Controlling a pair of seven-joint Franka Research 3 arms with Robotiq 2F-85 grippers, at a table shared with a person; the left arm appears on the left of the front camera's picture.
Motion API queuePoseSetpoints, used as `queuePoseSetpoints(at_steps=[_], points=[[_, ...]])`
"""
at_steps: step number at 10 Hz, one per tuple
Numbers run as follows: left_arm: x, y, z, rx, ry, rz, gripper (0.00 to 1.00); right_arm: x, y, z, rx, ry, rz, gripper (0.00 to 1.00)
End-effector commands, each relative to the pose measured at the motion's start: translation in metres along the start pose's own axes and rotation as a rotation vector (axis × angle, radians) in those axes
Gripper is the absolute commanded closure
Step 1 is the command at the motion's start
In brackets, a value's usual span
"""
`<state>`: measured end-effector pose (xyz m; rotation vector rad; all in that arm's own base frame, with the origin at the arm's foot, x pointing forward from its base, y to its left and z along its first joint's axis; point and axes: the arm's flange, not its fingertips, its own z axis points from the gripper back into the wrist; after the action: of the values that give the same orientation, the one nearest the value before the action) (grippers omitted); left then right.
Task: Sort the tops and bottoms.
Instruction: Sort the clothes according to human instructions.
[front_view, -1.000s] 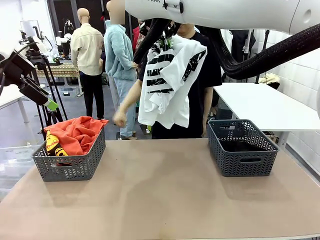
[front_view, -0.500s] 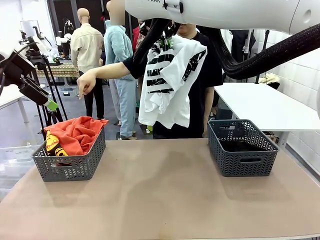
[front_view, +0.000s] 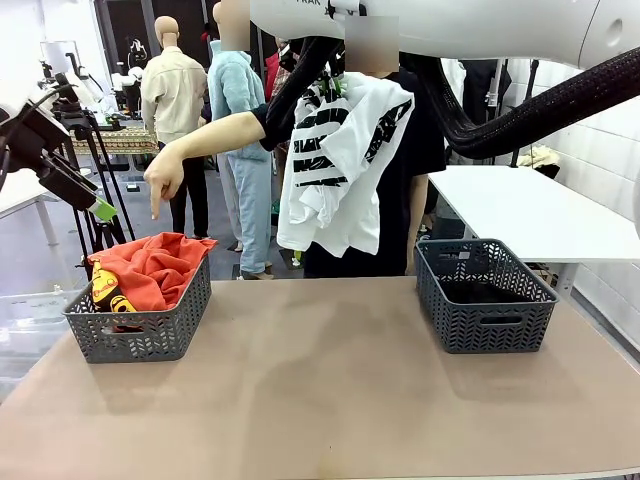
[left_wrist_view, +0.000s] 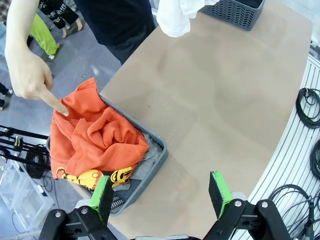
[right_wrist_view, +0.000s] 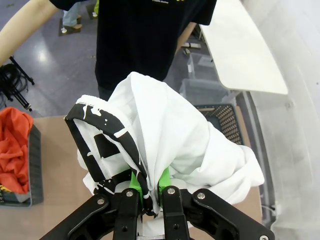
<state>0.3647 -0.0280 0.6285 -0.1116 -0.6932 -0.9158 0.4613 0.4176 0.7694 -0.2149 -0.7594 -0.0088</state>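
A white top with black print (front_view: 340, 170) hangs high over the far middle of the table, and my right gripper (right_wrist_view: 148, 186) is shut on a bunch of its cloth (right_wrist_view: 165, 125). An orange top with a yellow graphic (front_view: 150, 268) lies heaped in the left grey basket (front_view: 140, 338); a bit of grey cloth (left_wrist_view: 149, 156) shows under it. My left gripper (left_wrist_view: 161, 192) hovers open above the table beside that basket (left_wrist_view: 159, 159), with nothing between its green pads (left_wrist_view: 102, 195). The bottoms are out of view.
A person in a black shirt stands at the far side and points a hand (front_view: 163, 180) down at the left basket. A second grey basket (front_view: 485, 300) stands at the right, its inside dark. A white table (front_view: 520, 210) is behind it.
The person's hand rose from near the table edge, swung out to the left and now points down at the left basket. Neither arm has moved, and the white top hangs as before.
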Motion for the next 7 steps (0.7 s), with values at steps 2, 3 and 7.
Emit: queuePoseSetpoints(at_steps=[2,3,7], points=[[-0.002,0.0,0.0,-0.004,-0.002,0.002,0.0,-0.004,-0.005,0.002,0.002,0.007,-0.004,1.0],[-0.002,0.0,0.0,-0.004,-0.002,0.002,0.0,-0.004,-0.005,0.002,0.002,0.007,-0.004,1.0],[-0.022,0.016,0.028,0.115,0.032,-0.015,0.0,-0.004,-0.005,0.002,0.002,0.007,-0.004,1.0]])
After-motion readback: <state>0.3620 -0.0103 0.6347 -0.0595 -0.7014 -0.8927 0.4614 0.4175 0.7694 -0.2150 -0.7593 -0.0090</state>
